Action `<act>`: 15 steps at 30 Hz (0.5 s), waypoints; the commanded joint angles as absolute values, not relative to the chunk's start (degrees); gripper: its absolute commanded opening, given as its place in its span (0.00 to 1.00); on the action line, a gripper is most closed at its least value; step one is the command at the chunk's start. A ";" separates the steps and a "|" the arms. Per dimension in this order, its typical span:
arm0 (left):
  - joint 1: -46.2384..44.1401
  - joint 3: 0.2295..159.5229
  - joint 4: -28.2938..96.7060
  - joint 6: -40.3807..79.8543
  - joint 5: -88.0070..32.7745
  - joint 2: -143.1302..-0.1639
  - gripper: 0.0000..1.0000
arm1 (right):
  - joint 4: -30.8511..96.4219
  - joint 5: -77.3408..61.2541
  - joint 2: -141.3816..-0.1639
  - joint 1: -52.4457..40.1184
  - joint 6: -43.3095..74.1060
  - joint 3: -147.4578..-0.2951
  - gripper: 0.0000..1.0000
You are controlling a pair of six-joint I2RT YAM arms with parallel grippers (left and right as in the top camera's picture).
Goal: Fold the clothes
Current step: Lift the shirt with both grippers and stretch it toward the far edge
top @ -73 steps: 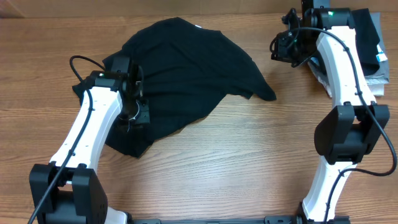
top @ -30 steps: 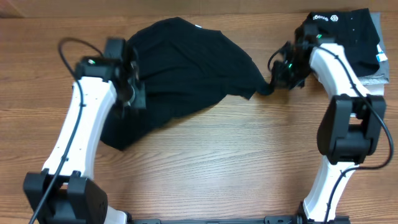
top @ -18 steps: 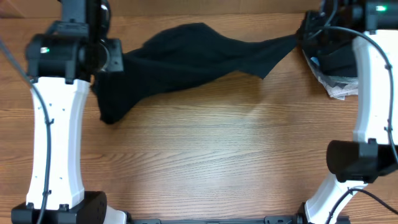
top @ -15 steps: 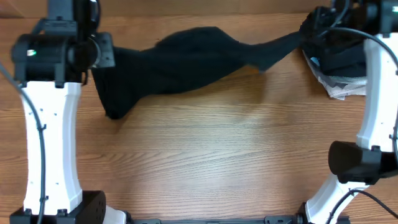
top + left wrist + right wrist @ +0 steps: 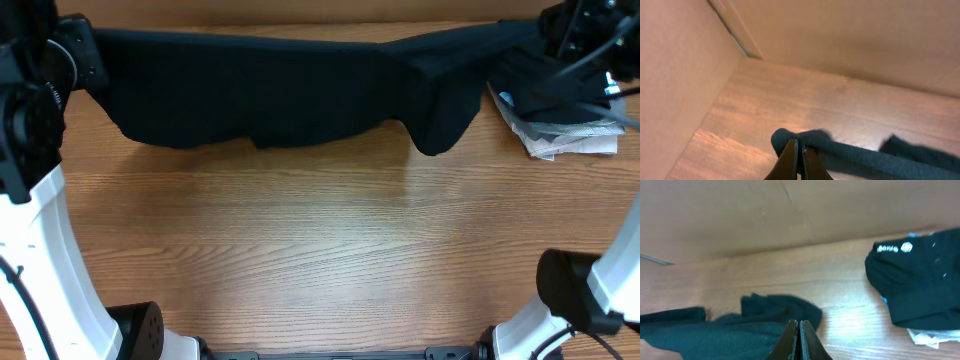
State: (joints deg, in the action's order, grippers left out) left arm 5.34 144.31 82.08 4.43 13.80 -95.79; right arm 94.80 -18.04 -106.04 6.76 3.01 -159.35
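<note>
Along the top of the overhead view, the black T-shirt [image 5: 260,90] is pulled out into a wide band that runs from the upper left corner almost to the upper right, with a rounded lobe sagging lowest right of centre; whether its lower edge touches the wooden tabletop [image 5: 320,250] cannot be told. The white left arm [image 5: 40,240] runs up the left edge of the frame and the right arm [image 5: 600,290] sits at the lower right. In the upper right corner a folded black garment [image 5: 540,80] lies on pale folded pieces [image 5: 565,135], just beside the T-shirt's right end. In the left wrist view, the left fingers [image 5: 790,162] are pressed together at bottom centre and clamped on a bunched end of the T-shirt, which trails off as a dark strip toward the lower right; a plain tan wall [image 5: 850,35] fills the top. In the right wrist view, the right fingers [image 5: 790,341] are likewise closed on the T-shirt, whose cloth spreads across the lower left, while the folded black garment with small white print lies at the right edge.
</note>
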 commanded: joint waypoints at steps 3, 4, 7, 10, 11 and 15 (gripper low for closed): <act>6.15 152.79 81.87 3.11 16.12 -94.30 0.04 | 94.72 -17.04 -100.77 7.25 2.85 -161.77 0.04; 6.13 153.56 81.95 3.03 16.12 -93.97 0.04 | 94.67 -17.04 -100.03 7.25 2.85 -161.77 0.04; 6.13 155.92 81.78 2.48 16.12 -92.03 0.04 | 94.19 -17.02 -97.41 7.25 2.83 -161.77 0.04; 6.13 157.36 81.21 2.31 16.10 -89.67 0.04 | 93.10 -17.02 -95.11 7.25 2.83 -161.77 0.04; 6.13 157.60 80.99 2.28 16.10 -88.79 0.04 | 92.90 -17.02 -94.08 7.25 2.83 -161.77 0.04; 6.13 157.69 80.53 2.07 16.10 -85.93 0.04 | 92.86 -17.02 -91.20 7.25 2.81 -161.77 0.04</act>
